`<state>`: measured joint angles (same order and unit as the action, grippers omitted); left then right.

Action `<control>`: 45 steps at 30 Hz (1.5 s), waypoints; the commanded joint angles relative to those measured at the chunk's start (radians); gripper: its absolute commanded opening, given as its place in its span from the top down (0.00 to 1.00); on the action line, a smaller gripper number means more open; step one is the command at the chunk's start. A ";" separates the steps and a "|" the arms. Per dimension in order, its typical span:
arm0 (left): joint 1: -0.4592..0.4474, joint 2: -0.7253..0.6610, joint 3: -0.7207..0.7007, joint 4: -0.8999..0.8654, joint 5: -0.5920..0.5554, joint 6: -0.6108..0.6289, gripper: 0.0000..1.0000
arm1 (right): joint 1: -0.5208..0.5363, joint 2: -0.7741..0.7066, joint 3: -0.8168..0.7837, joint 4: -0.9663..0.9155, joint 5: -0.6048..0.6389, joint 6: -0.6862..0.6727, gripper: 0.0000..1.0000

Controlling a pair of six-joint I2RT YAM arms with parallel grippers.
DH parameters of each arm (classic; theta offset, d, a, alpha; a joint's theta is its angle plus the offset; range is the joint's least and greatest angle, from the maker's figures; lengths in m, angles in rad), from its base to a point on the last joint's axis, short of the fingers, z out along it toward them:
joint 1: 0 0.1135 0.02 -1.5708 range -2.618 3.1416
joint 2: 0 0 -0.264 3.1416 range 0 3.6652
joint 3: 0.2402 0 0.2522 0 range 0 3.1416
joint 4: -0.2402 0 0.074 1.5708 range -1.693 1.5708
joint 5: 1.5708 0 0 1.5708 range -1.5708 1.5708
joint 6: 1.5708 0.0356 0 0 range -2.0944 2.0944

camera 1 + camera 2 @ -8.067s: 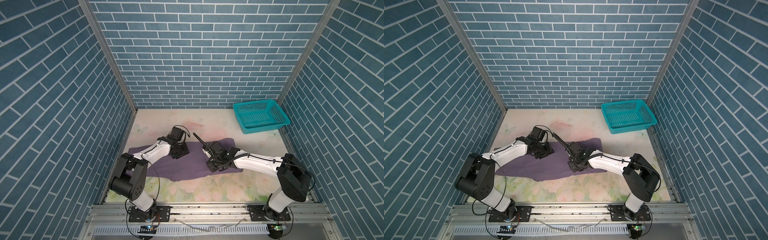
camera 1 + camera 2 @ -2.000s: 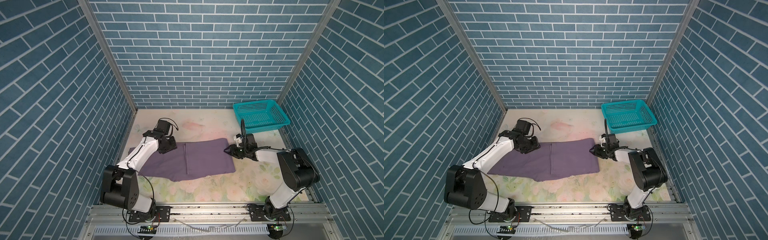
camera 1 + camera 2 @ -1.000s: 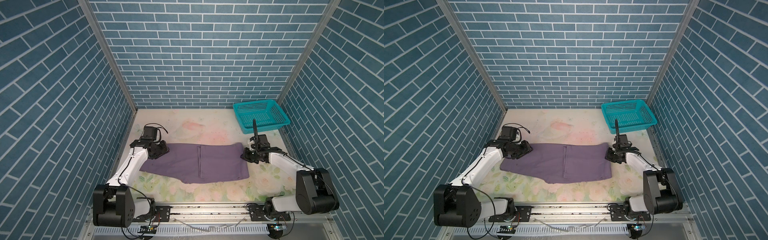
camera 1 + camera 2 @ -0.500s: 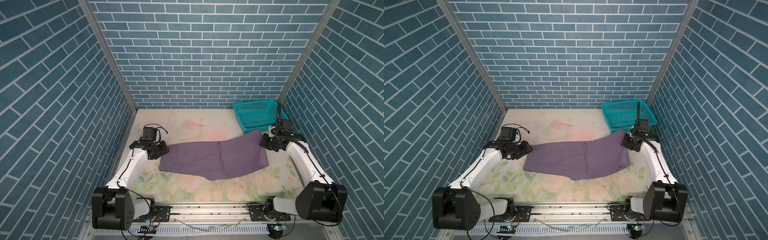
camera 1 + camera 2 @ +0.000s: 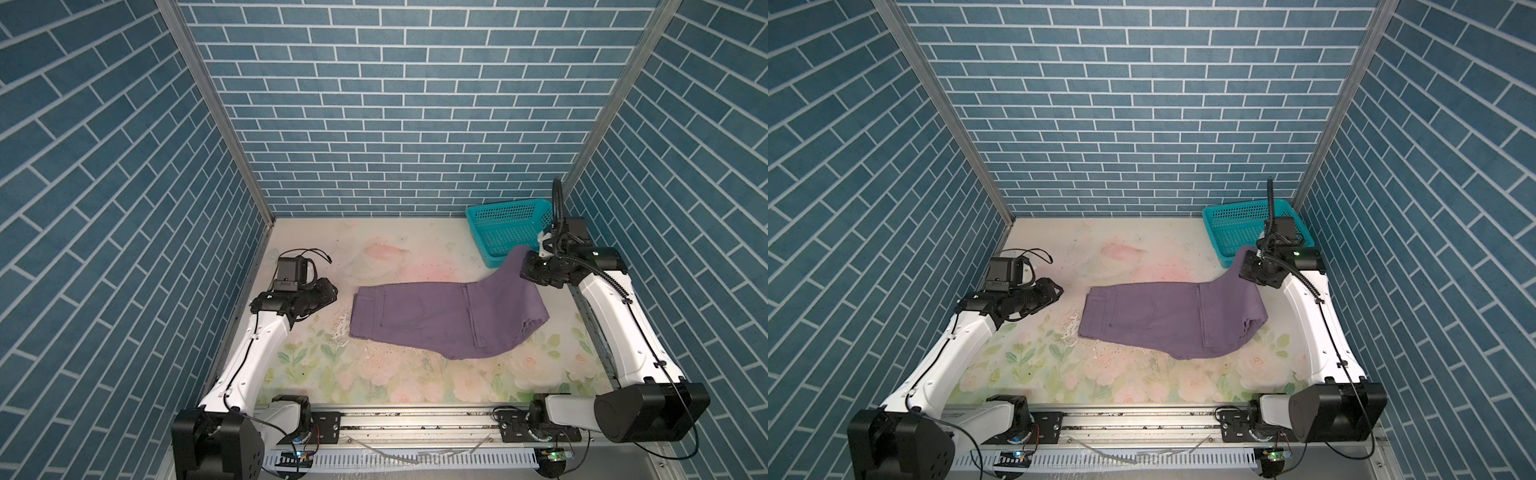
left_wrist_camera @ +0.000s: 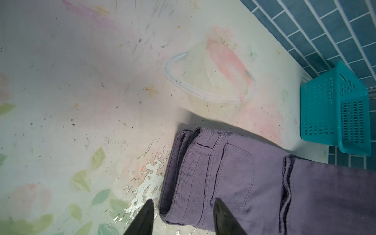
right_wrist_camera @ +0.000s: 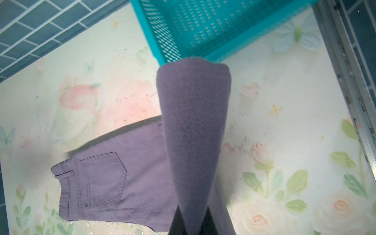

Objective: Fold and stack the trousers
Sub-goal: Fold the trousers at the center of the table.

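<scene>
The right gripper [image 5: 528, 269] pinches one end of the purple trousers [image 5: 436, 320], raised beside the teal basket [image 5: 511, 212]; the rest lies on the desk [image 5: 374, 374]. The left gripper [image 5: 327, 296] hovers spread, empty, just off the waistband [image 5: 359, 309].

Three walls close in the cell: a back wall [image 5: 415, 104], a left wall [image 5: 104, 208] and a right wall [image 5: 685, 208], all in a blue brick pattern with pale joints. Grey metal posts [image 5: 216, 108] run up the two rear corners. The table top [image 5: 374, 237] is a pale sheet printed with pink roses and green leaves. Left of its middle, the print has flaked into white patches [image 6: 146, 183]. An aluminium rail [image 5: 415, 419] lies along the front edge. The light is soft and even.
</scene>
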<state>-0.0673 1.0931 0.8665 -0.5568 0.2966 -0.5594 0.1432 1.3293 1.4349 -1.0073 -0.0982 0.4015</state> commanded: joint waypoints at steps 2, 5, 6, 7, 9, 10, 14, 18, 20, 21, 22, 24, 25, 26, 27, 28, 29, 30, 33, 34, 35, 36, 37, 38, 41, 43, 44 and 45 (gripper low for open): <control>0.007 -0.083 -0.038 0.077 0.018 -0.017 0.49 | 0.114 0.062 0.087 -0.018 0.067 0.058 1.00; 0.007 -0.136 -0.042 0.067 -0.026 -0.016 0.47 | 0.201 0.120 0.127 0.003 0.070 0.087 1.00; 0.007 -0.152 -0.041 0.061 -0.038 -0.012 0.47 | 0.230 0.143 0.143 0.007 0.069 0.094 1.00; 0.007 -0.168 -0.042 0.054 -0.049 -0.010 0.47 | 0.259 0.166 0.162 0.013 0.069 0.101 1.00; 0.006 -0.190 -0.044 0.043 -0.062 -0.004 0.47 | 0.307 0.210 0.197 0.020 0.070 0.113 1.00; 0.007 -0.198 -0.044 0.037 -0.065 0.000 0.46 | 0.334 0.233 0.215 0.025 0.068 0.118 1.00; 0.007 -0.211 -0.044 0.015 -0.065 0.014 0.46 | 0.391 0.307 0.280 0.044 0.041 0.132 1.00; 0.007 -0.214 -0.047 0.001 -0.069 0.019 0.46 | 0.433 0.366 0.334 0.058 0.024 0.138 1.00; 0.007 -0.216 -0.048 0.000 -0.071 0.018 0.46 | 0.449 0.392 0.356 0.063 0.016 0.142 1.00; 0.008 -0.219 -0.050 0.000 -0.071 0.019 0.46 | 0.458 0.404 0.361 0.070 0.017 0.145 1.00; 0.008 -0.219 -0.050 -0.001 -0.072 0.018 0.46 | 0.468 0.417 0.364 0.078 0.002 0.149 1.00; 0.007 -0.222 -0.049 -0.002 -0.074 0.018 0.46 | 0.485 0.444 0.374 0.091 -0.033 0.156 1.00; 0.007 -0.221 -0.049 -0.002 -0.074 0.017 0.46 | 0.494 0.457 0.381 0.098 -0.041 0.160 1.00; 0.007 -0.220 -0.048 -0.003 -0.074 0.016 0.46 | 0.503 0.469 0.385 0.103 -0.049 0.163 1.00; 0.008 -0.221 -0.047 -0.005 -0.074 0.015 0.46 | 0.511 0.487 0.394 0.109 -0.055 0.164 1.00; 0.007 -0.220 -0.049 -0.006 -0.074 0.015 0.46 | 0.521 0.502 0.403 0.115 -0.063 0.167 1.00; 0.008 -0.221 -0.049 -0.006 -0.074 0.014 0.46 | 0.528 0.515 0.410 0.118 -0.071 0.169 1.00; 0.007 -0.220 -0.048 -0.008 -0.074 0.013 0.47 | 0.537 0.531 0.421 0.123 -0.078 0.171 1.00; 0.007 -0.217 -0.051 -0.014 -0.074 0.009 0.46 | 0.564 0.577 0.452 0.135 -0.094 0.177 1.00; 0.008 -0.217 -0.053 -0.014 -0.074 0.007 0.46 | 0.573 0.592 0.463 0.138 -0.101 0.179 1.00; 0.007 -0.219 -0.053 -0.014 -0.074 0.006 0.46 | 0.580 0.606 0.469 0.143 -0.106 0.183 1.00; 0.007 -0.219 -0.055 -0.014 -0.074 0.007 0.46 | 0.588 0.620 0.474 0.149 -0.113 0.187 1.00; 0.007 -0.220 -0.057 -0.014 -0.073 0.005 0.46 | 0.595 0.633 0.477 0.156 -0.120 0.192 1.00; 0.007 -0.220 -0.057 -0.012 -0.072 0.003 0.46 | 0.601 0.645 0.478 0.165 -0.127 0.197 1.00; 0.007 -0.216 -0.060 -0.011 -0.069 0.002 0.46 | 0.615 0.678 0.478 0.189 -0.149 0.216 1.00; 0.008 -0.211 -0.059 -0.008 -0.065 0.001 0.46 | 0.624 0.700 0.481 0.204 -0.163 0.225 1.00; 0.008 -0.209 -0.058 -0.008 -0.063 0.000 0.46 | 0.627 0.708 0.482 0.209 -0.169 0.229 1.00; 0.007 -0.206 -0.057 -0.008 -0.062 0.000 0.46 | 0.629 0.715 0.484 0.215 -0.177 0.233 1.00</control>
<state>-0.0654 0.8833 0.8192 -0.5568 0.2295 -0.5610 0.7635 2.0270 1.8599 -0.8379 -0.2314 0.5888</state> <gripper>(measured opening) 0.537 0.079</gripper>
